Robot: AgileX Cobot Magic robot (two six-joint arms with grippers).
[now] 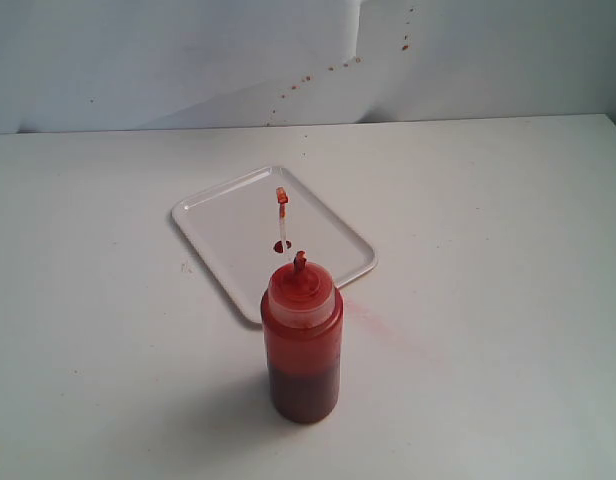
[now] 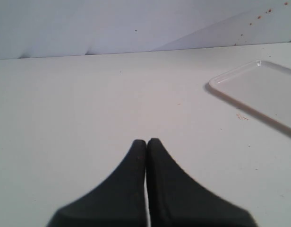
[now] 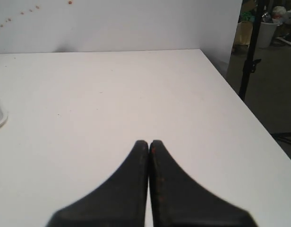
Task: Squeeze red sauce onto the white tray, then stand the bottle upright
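Exterior view: bottle (image 1: 302, 350) stands upright on tabletop (image 1: 508, 250), just in front of tray (image 1: 218, 215), dark sauce (image 1: 304, 392) low inside, no claw near it. Left claw (image 2: 146, 142) and right claw (image 3: 149, 143) both closed, tips together, empty, each over bare tabletop. Tray looks almost clean; one red speck (image 1: 279, 246) by the strap may be sauce on it or not, cannot tell, so I judge the squeeze unproven, the upright stand met.
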